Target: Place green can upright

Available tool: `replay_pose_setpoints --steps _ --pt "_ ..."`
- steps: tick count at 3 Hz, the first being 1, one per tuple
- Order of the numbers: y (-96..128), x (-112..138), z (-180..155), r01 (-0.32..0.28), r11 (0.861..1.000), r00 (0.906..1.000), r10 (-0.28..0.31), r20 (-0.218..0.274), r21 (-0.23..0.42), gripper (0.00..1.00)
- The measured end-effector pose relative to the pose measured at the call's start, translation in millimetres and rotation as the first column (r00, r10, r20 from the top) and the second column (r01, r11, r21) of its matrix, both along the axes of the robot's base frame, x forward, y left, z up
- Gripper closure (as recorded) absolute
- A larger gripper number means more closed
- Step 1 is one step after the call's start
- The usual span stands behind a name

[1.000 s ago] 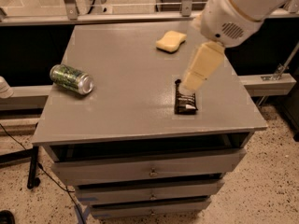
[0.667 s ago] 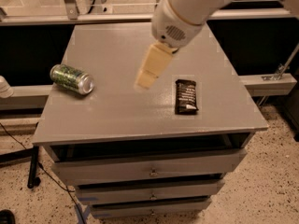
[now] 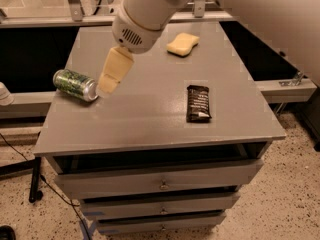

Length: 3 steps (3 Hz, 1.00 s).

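Observation:
The green can (image 3: 75,85) lies on its side near the left edge of the grey cabinet top (image 3: 150,114), its silver end facing right. My gripper (image 3: 108,85) hangs from the white arm above the table. Its cream-coloured tip is just right of the can's silver end. It holds nothing.
A flat black snack wrapper (image 3: 198,103) lies right of centre on the top. A yellow sponge (image 3: 182,44) lies at the back. The cabinet has drawers below its front edge. A rail runs behind the table, and a black gap lies on each side.
My arm has swung left across the table, from above the black wrapper to beside the green can. The can, wrapper and sponge have not moved.

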<state>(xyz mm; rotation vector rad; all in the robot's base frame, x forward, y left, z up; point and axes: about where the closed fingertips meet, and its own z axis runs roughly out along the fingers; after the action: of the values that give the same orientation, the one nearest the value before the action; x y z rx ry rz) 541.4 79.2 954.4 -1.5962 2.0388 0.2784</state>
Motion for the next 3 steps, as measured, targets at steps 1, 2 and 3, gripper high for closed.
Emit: replay_pose_setpoints --steps 1,2,3 --pt "-1.1 0.0 0.1 0.001 1.000 1.0000 -0.001 0.001 0.000 0.00" --pt "23.8 13.6 -10.5 0.017 0.999 0.9996 -0.016 -0.025 0.047 0.00" --pt "61.8 37.6 -25.9 0.045 0.995 0.9966 -0.039 -0.072 0.088 0.00"
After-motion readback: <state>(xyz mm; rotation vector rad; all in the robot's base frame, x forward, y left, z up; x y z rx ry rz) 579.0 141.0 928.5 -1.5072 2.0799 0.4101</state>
